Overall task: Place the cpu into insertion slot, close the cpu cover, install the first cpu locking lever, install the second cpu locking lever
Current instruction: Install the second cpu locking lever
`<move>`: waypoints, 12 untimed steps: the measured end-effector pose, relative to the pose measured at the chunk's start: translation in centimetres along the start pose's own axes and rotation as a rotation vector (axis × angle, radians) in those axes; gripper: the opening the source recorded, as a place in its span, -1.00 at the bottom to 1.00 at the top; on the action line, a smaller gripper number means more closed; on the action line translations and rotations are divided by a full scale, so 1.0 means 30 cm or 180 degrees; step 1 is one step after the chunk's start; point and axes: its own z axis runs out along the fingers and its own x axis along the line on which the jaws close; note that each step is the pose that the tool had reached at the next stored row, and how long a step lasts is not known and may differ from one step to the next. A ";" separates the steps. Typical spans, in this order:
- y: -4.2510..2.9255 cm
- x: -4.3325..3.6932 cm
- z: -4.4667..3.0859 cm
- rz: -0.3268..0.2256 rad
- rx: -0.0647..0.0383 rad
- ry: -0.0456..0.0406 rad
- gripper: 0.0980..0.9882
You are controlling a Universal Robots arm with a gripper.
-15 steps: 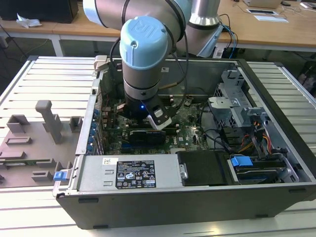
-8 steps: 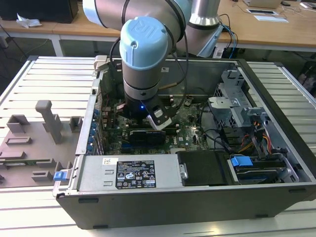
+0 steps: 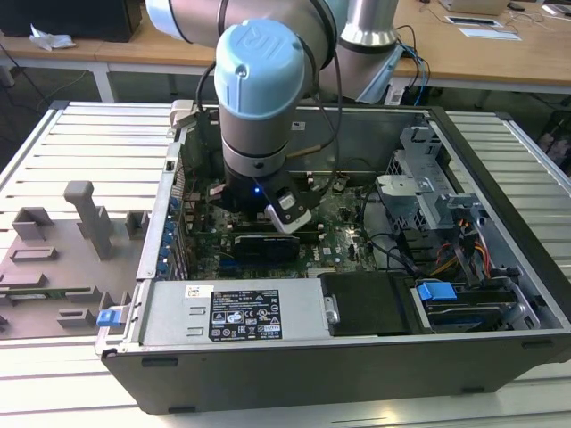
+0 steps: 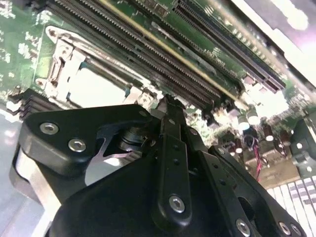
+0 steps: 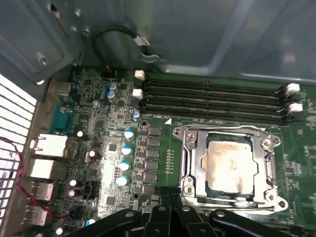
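Silver-grey, the small square flat cpu is seen lying in the dark square silver-rimmed insertion slot under the thin silver metal cpu cover, just beyond the black tool, whose fingers are pressed together, holding nothing.

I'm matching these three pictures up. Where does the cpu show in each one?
Exterior view: I cannot make it out; the arm stands over that part of the motherboard.
First wrist view: cpu lies in the socket under the closed cover, just beyond the end effector.
Second wrist view: cpu sits framed by the cover, beyond the end effector.
Shared landmark: the memory slots beside the socket, in both wrist views.
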 end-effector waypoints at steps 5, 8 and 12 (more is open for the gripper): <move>0.011 -0.053 -0.011 0.0006 0.0026 0.0022 -0.98; 0.026 -0.121 -0.005 0.0023 0.0095 0.0075 -0.98; 0.063 -0.157 0.010 0.0031 0.0286 0.0100 -0.98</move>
